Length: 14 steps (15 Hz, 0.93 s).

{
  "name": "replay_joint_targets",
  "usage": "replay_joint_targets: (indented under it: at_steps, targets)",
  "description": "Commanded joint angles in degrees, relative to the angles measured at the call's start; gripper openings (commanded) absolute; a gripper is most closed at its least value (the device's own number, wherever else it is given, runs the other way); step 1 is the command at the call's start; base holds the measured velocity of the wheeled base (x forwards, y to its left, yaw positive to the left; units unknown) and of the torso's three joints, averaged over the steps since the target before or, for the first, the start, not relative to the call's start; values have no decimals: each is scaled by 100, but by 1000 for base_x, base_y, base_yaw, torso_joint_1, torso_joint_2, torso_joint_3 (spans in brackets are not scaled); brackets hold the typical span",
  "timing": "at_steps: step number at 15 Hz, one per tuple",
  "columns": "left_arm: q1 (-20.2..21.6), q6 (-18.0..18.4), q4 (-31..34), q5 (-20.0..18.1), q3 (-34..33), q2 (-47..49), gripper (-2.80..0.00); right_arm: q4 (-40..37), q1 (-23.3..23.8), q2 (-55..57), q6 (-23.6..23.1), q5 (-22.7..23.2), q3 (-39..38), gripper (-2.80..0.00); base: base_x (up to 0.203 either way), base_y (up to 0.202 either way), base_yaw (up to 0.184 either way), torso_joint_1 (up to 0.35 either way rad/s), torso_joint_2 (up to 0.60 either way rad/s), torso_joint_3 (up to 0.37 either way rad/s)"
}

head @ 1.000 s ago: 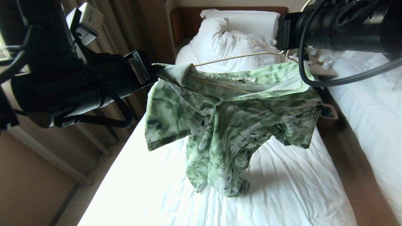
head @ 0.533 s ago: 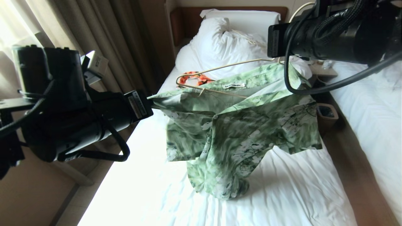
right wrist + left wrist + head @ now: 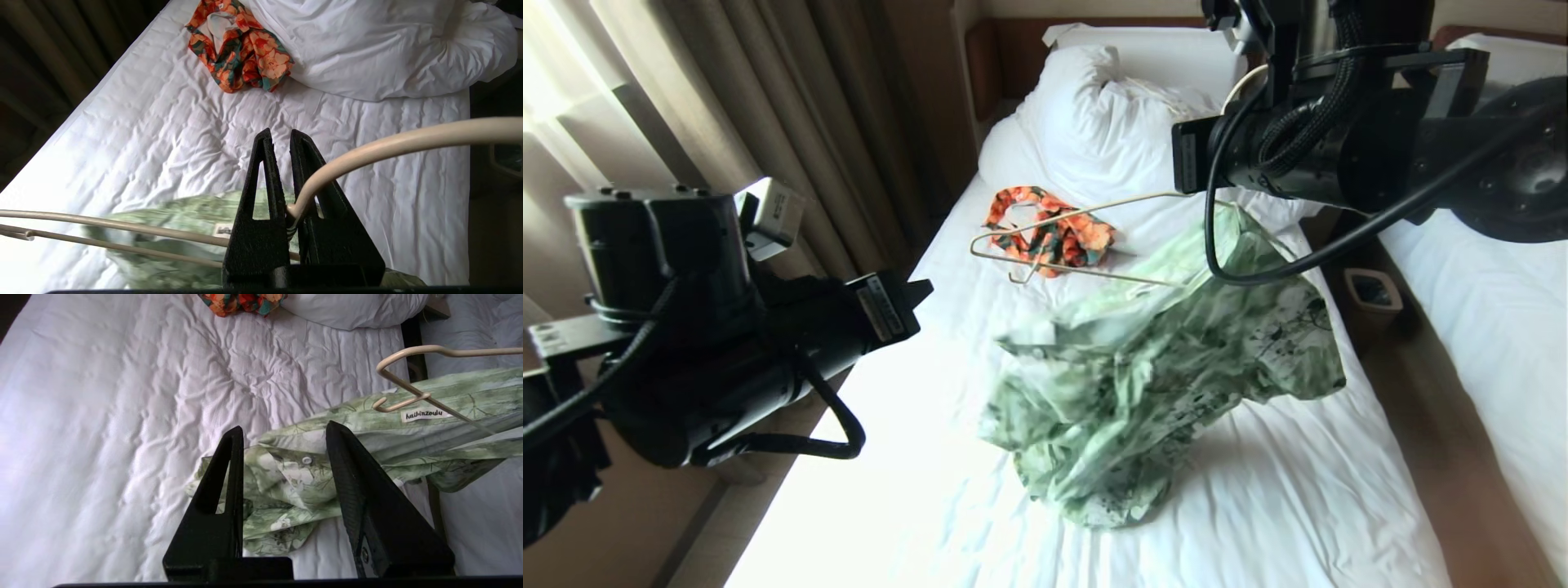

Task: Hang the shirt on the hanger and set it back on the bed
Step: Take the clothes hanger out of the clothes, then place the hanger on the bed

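The green leaf-print shirt point(image 3: 1160, 376) sags in a blurred heap onto the bed point(image 3: 915, 457). Its right side still hangs up by my right arm point(image 3: 1258, 147). The cream wire hanger point(image 3: 1078, 237) sticks out bare to the left above the shirt. My right gripper point(image 3: 281, 134) is shut on the hanger point(image 3: 408, 141) at the base of its hook. My left gripper point(image 3: 921, 292) hangs open to the left of the shirt with nothing in it. In the left wrist view this gripper point(image 3: 284, 428) looks at the shirt's collar and button point(image 3: 306, 477), with the bare hanger end point(image 3: 400, 384) beyond.
An orange floral garment point(image 3: 1054, 229) lies near the white pillow and duvet point(image 3: 1111, 106). Curtains point(image 3: 768, 98) hang to the left. A small bin point(image 3: 1372, 294) stands in the gap before a second white bed point(image 3: 1486, 327) on the right.
My left gripper opened, let go of the collar and sank back to the left. The shirt's left side slid off the hanger and dropped. The right arm lowered the hanger.
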<state>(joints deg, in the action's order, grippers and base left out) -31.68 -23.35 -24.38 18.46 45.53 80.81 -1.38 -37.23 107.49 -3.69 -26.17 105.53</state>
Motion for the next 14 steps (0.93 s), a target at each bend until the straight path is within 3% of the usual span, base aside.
replay_joint_targets:
  at_steps: [1, 3, 4, 6, 8, 10, 11, 14]
  targets:
    - [339, 9, 3, -50, -243, -370, 0, 49, -59, 152, 0, -11, 2, -280, 0, 0, 0, 0, 0, 0]
    - [1016, 43, 120, -347, -453, -742, 0, 118, -104, 275, 75, -11, -17, -280, 0, 0, 0, 0, 0, 0]
    - [1261, 52, 213, -520, -571, -1010, -280, 199, -123, 341, 191, -18, -56, -280, 0, 0, 0, 0, 0, 0]
    - [1728, 63, 544, -824, -800, -1668, -280, 483, -189, 518, 444, -19, -307, -280, 0, 0, 0, 0, 0, 0]
    - [2450, 67, 1100, -1090, -952, -2239, -280, 949, -239, 813, 747, -19, -569, -280, 0, 0, 0, 0, 0, 0]
    - [3213, 114, 1498, -1491, -1124, -2864, -280, 1622, -253, 1047, 1373, -22, -901, -280, 0, 0, 0, 0, 0, 0]
    - [3444, 163, 1648, -1649, -1227, -3114, -280, 1611, -239, 1012, 1493, -28, -1169, -280, 0, 0, 0, 0, 0, 0]
    - [3557, 214, 1908, -1810, -1522, -3661, -280, 1095, -90, 612, 1361, -66, -2246, -280, 0, 0, 0, 0, 0, 0]
